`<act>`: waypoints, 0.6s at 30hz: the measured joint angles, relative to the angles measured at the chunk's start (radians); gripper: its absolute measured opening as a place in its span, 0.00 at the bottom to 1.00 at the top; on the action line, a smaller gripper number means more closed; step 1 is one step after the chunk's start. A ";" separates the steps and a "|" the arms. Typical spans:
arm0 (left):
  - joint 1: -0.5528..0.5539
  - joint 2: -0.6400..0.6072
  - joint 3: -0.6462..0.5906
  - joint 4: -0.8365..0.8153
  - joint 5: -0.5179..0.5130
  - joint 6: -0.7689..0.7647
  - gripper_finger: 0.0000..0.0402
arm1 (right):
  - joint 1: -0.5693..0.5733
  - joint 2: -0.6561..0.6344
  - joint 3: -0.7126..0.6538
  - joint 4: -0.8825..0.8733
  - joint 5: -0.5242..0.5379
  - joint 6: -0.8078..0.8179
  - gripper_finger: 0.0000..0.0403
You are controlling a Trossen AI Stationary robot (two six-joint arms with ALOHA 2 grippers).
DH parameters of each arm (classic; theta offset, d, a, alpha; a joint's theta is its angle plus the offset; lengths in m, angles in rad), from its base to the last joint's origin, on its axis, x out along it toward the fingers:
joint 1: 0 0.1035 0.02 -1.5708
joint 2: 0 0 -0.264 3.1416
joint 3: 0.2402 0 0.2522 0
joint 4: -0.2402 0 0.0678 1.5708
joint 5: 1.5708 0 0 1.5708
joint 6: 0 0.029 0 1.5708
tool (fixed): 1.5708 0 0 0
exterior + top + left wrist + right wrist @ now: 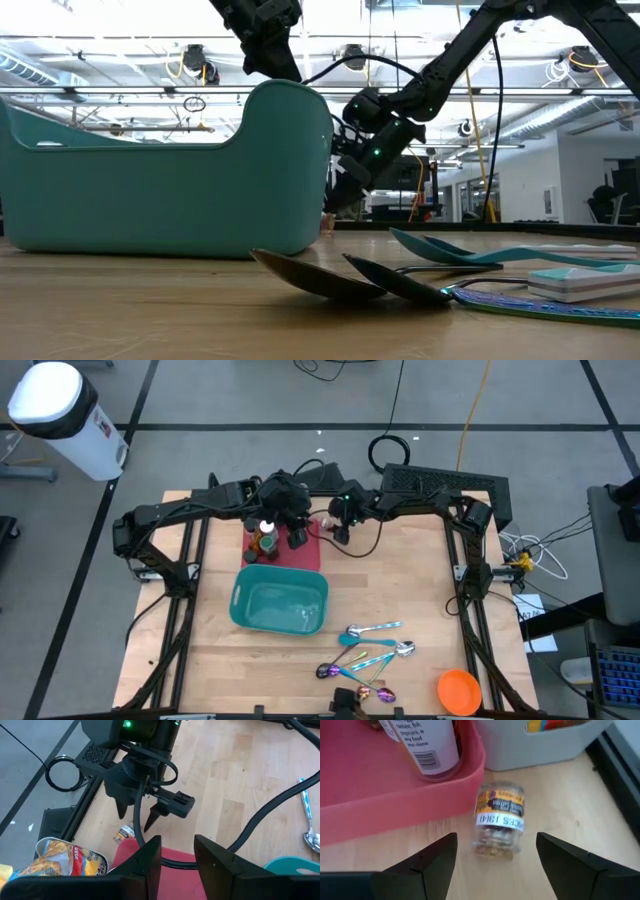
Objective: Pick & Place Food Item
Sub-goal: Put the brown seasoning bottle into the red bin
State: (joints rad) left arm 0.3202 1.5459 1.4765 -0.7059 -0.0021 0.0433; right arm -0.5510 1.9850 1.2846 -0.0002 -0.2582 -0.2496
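A small spice jar (497, 826) lies on its side on the wooden table, just off the corner of the red tray (395, 785). My right gripper (496, 840) is open, slanting down at the jar; its fingers stand on either side of the jar without touching it. The left wrist view shows the same jar (122, 834) below the right gripper's fingers (137, 812). My left gripper (177, 857) hovers open above the tray's far part (297, 535), with nothing between its fingers. A white bottle (427, 745) stands in the tray.
A teal bin (280, 603) sits on the near side of the tray. Several spoons (370, 650) and an orange bowl (459, 691) lie near the front right. Bottles stand in the tray's left part. A grey container (540, 740) stands beside the jar.
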 joint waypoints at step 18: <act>-0.001 0.000 0.000 -0.002 0.001 0.002 0.31 | -0.004 0.110 0.028 0.043 -0.004 -0.088 0.62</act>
State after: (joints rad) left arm 0.3197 1.5459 1.4765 -0.7074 -0.0007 0.0450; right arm -0.5550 2.0946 1.3128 0.0425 -0.2626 -0.3378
